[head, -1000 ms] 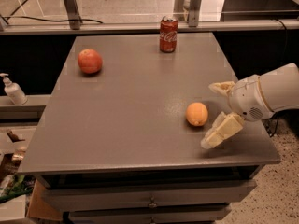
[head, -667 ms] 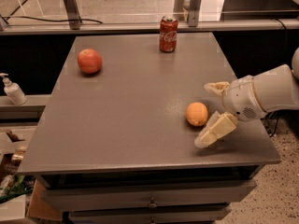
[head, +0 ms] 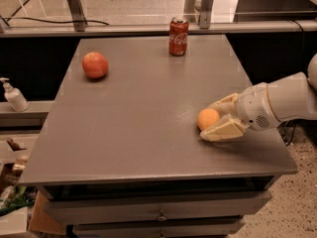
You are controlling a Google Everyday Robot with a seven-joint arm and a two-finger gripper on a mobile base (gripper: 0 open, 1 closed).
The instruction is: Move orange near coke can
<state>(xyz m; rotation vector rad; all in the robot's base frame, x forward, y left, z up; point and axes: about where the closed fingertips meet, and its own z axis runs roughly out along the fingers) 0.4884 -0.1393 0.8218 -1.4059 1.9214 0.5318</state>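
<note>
The gripper (head: 212,120) has slid left and narrowed. Its half-open jaws now bracket the orange (head: 207,118), which sits unmoved on the table (head: 138,128), well apart from the coke can (head: 178,36).

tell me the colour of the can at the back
Red with white script: the coke can, camera view; the gripper is at the orange, front right.

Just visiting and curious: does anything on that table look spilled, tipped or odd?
Nothing stands out. The coke can stands upright at the far edge, the apple rests at the left, and the gripper is at the orange near the right edge.
</note>
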